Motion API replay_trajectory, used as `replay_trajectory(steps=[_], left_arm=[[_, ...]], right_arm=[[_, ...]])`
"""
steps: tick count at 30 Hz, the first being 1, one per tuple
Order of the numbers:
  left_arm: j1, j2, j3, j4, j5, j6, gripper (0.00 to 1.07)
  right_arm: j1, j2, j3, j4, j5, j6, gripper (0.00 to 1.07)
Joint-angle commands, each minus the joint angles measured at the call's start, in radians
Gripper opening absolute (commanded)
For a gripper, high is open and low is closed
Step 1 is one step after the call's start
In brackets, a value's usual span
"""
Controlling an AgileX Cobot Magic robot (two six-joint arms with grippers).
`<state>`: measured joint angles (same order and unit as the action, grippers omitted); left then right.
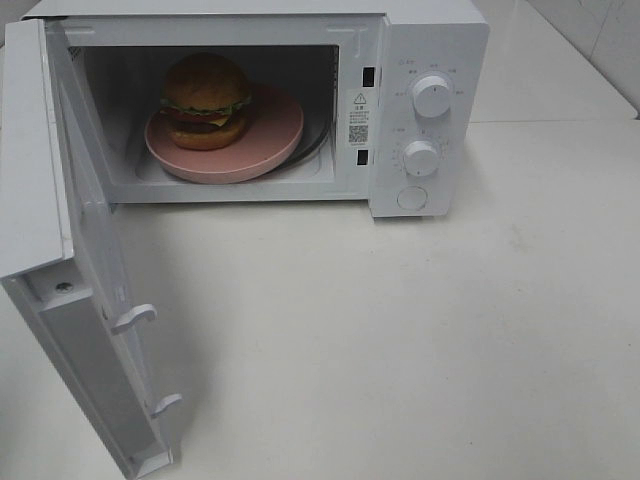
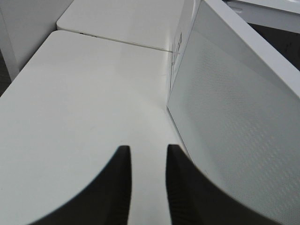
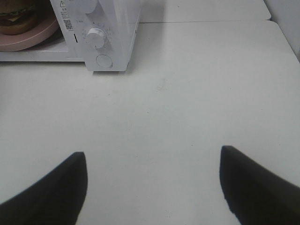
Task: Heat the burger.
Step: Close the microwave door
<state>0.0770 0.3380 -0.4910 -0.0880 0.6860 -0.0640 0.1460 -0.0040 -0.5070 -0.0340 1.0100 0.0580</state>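
the burger (image 1: pixel 205 100) is sitting on a pink plate (image 1: pixel 272 140) inside the white microwave (image 1: pixel 430 40), toward the left side of the cavity, its glossy bun on top and the lettuce, tomato and dark patty showing beneath. the plate is resting on the floor of the cavity with its near rim close to the opening. the microwave door (image 1: pixel 90 300) is standing wide open, swung out to the left over the white tabletop (image 1: pixel 400 350), with two latch hooks (image 1: pixel 135 318) jutting from its inner edge. on the control panel to the right of the cavity, two round knobs (image 1: pixel 431 96) are sitting one above the other, with a round button (image 1: pixel 412 197) below them. neither arm is appearing in the high view. in the left wrist view, the left end effector (image 2: pixel 147 150) is hovering over bare tabletop just beside the open door's mesh-patterned panel, its dark fingers (image 2: pixel 123 159) standing close together with a slim strip of tabletop showing between them, grasping nothing. in the right wrist view, the right end effector (image 3: pixel 152 152) is hanging released, its fingers spread wide over the tabletop in front of the microwave's control panel, well apart from it and gripping nothing; the burger and plate are peeking in at the corner of that view.
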Motion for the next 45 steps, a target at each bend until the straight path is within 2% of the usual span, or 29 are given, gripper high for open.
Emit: replay_trajectory(steps=[1,6,8,9,11,13,14,15,17,19,20,22,23,25,26,27,29,30,31,32,33,34,35,36,37,39,40,45], left_arm=[[-0.002,0.036,0.017,-0.013,-0.091,-0.003,0.00],[-0.002,0.106,0.035,-0.011,-0.202,0.008,0.00],[-0.002,0.200,0.073,-0.013,-0.374,0.049,0.00],[-0.002,0.200,0.073,-0.013,-0.374,0.049,0.00],[-0.002,0.266,0.107,-0.015,-0.528,0.064,0.00],[-0.002,0.291,0.120,-0.015,-0.587,0.070,0.00],[-0.002,0.335,0.143,-0.015,-0.696,0.064,0.00],[-0.002,0.335,0.143,-0.015,-0.696,0.064,0.00],[-0.002,0.410,0.171,-0.014,-0.862,0.064,0.00],[-0.002,0.432,0.178,-0.009,-0.903,0.064,0.00],[-0.002,0.487,0.188,0.005,-0.994,0.064,0.00],[-0.002,0.509,0.191,0.014,-1.029,0.064,0.00],[-0.002,0.563,0.197,0.040,-1.113,0.064,0.00],[-0.002,0.589,0.197,0.059,-1.145,0.064,0.00],[-0.002,0.632,0.197,0.112,-1.196,0.033,0.00],[-0.002,0.632,0.197,0.112,-1.196,0.033,0.00],[-0.002,0.690,0.197,0.227,-1.253,-0.061,0.00],[-0.002,0.690,0.197,0.227,-1.253,-0.061,0.00],[-0.002,0.726,0.197,0.316,-1.285,-0.134,0.00],[-0.002,0.745,0.197,0.362,-1.301,-0.175,0.00],[-0.002,0.745,0.197,0.362,-1.301,-0.175,0.00],[-0.002,0.777,0.197,0.459,-1.333,-0.242,0.00],[-0.002,0.794,0.197,0.506,-1.347,-0.268,0.00],[-0.002,0.794,0.197,0.506,-1.347,-0.268,0.00],[-0.002,0.825,0.197,0.585,-1.376,-0.295,0.00],[-0.002,0.839,0.197,0.614,-1.387,-0.301,0.00],[-0.002,0.877,0.197,0.667,-1.412,-0.301,0.00],[-0.002,0.946,0.197,0.702,-1.450,-0.301,0.00]], right_arm=[[-0.007,-0.027,0.005,0.003,-0.014,-0.015,0.76],[-0.007,-0.027,0.005,0.003,-0.014,-0.015,0.76],[-0.007,-0.027,0.005,0.003,-0.014,-0.015,0.76],[-0.007,-0.027,0.005,0.003,-0.014,-0.015,0.76],[-0.007,-0.027,0.005,0.003,-0.014,-0.015,0.76],[-0.007,-0.027,0.005,0.003,-0.014,-0.015,0.76],[-0.007,-0.027,0.005,0.003,-0.014,-0.015,0.76],[-0.007,-0.027,0.005,0.003,-0.014,-0.015,0.76],[-0.007,-0.027,0.005,0.003,-0.014,-0.015,0.76],[-0.007,-0.027,0.005,0.003,-0.014,-0.015,0.76],[-0.007,-0.027,0.005,0.003,-0.014,-0.015,0.76],[-0.007,-0.027,0.005,0.003,-0.014,-0.015,0.76],[-0.007,-0.027,0.005,0.003,-0.014,-0.015,0.75],[-0.007,-0.027,0.005,0.003,-0.014,-0.015,0.75],[-0.007,-0.027,0.005,0.003,-0.014,-0.015,0.75],[-0.007,-0.027,0.005,0.003,-0.014,-0.015,0.75],[-0.007,-0.027,0.005,0.003,-0.014,-0.015,0.75],[-0.007,-0.027,0.005,0.003,-0.014,-0.015,0.75],[-0.007,-0.027,0.005,0.003,-0.014,-0.015,0.75],[-0.007,-0.027,0.005,0.003,-0.014,-0.015,0.75],[-0.007,-0.027,0.005,0.003,-0.014,-0.015,0.75],[-0.007,-0.027,0.005,0.003,-0.014,-0.015,0.75],[-0.007,-0.027,0.005,0.003,-0.014,-0.015,0.75],[-0.007,-0.027,0.005,0.003,-0.014,-0.015,0.75],[-0.007,-0.027,0.005,0.003,-0.014,-0.015,0.75],[-0.007,-0.027,0.005,0.003,-0.014,-0.015,0.75],[-0.007,-0.027,0.005,0.003,-0.014,-0.015,0.75],[-0.007,-0.027,0.005,0.003,-0.014,-0.015,0.75]])
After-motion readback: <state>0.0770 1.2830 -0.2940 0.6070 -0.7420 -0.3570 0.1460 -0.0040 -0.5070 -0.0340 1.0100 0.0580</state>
